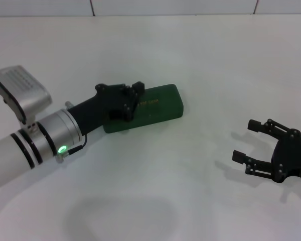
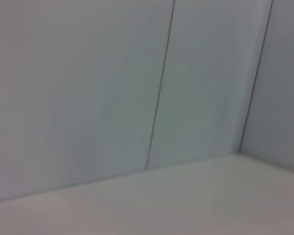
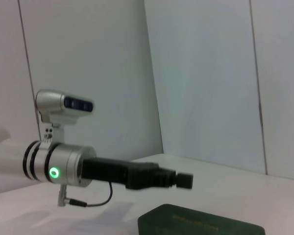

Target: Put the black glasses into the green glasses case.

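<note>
Over the green glasses case [image 1: 150, 107], lying closed on the desk [image 1: 190, 55], I am holding the left pincer [image 1: 126, 100], grip indiscernible; the right pincer [image 1: 251, 143] is resting open, empty, well right of it.

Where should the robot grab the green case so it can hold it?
Probably across its short width, coming down from above. The green glasses case lies flat and shut on the white table, long and narrow, so its long sides suit the jaws. The left gripper hovers over its left end; the right gripper rests open, off to the right.
</note>
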Controlling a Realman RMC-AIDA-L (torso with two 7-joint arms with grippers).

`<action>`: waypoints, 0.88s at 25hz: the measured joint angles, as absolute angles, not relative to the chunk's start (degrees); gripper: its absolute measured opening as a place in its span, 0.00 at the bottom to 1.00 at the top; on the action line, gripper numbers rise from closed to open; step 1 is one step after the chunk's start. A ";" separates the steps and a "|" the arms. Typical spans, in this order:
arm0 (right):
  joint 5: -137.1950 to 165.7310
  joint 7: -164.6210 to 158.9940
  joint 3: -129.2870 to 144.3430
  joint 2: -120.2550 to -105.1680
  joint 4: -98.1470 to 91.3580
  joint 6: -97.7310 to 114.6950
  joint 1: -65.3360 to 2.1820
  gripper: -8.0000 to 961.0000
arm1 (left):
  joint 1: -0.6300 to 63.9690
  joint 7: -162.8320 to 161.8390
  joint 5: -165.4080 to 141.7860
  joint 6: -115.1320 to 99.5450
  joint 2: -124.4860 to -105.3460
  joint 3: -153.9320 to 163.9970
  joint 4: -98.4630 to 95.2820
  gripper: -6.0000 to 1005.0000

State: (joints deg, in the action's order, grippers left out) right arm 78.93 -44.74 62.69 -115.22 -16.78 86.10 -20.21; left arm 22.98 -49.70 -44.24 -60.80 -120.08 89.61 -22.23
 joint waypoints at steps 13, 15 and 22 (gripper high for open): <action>77.68 -45.90 61.63 -115.17 -17.02 85.43 -20.61 0.90 | 26.15 -64.36 -47.58 -61.14 -116.87 88.05 -22.82 0.14; 77.68 -46.66 60.86 -115.13 -17.05 85.23 -20.80 0.90 | 25.89 -64.21 -47.77 -60.94 -116.78 86.85 -22.84 0.14; 77.67 -47.52 58.66 -114.84 -17.05 85.16 -21.11 0.90 | 23.18 -64.37 -49.79 -62.10 -115.82 84.44 -24.79 0.29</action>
